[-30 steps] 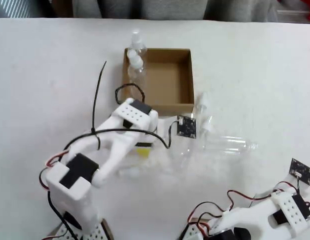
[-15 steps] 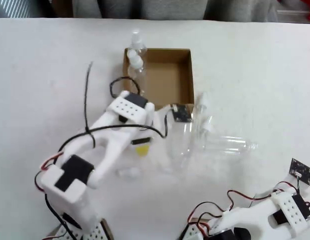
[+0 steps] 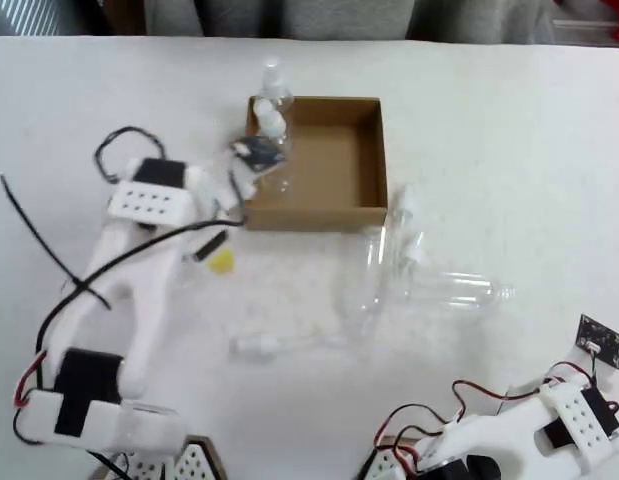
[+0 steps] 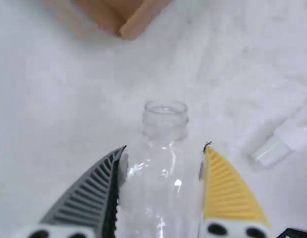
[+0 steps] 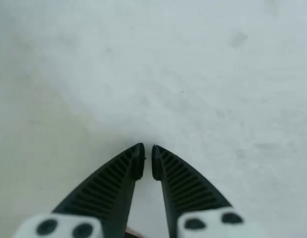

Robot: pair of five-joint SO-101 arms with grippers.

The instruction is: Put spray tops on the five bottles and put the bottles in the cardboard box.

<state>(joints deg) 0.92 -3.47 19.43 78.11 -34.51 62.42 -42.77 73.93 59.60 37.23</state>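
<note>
- Early going, by the look of it: a topped bottle (image 3: 270,128) stands against the left wall of the cardboard box (image 3: 334,165), apparently inside. A second topped bottle (image 3: 275,80) stands at the box's far left corner, and whether it is in or just behind the box cannot be told.
- The left end effector (image 4: 164,148), near the box's front left corner, is clamped on an uncapped bottle (image 4: 165,178), grey finger on one side and yellow finger on the other.
- That bottle is clear plastic, its threaded neck open and pointing away from the wrist, with no spray top fitted.
- A loose spray top (image 3: 255,347) with its tube lies on the tabletop (image 3: 509,130) in front of the box.
- Two lying bottles (image 3: 454,290) rest on their sides by the box's front right corner, close together and seemingly without tops.
- The right end effector (image 5: 144,148) hangs over bare tabletop, fingers closed together on nothing.
- Judged from this, most of the work is left: topping the remaining bottles and boxing them.
</note>
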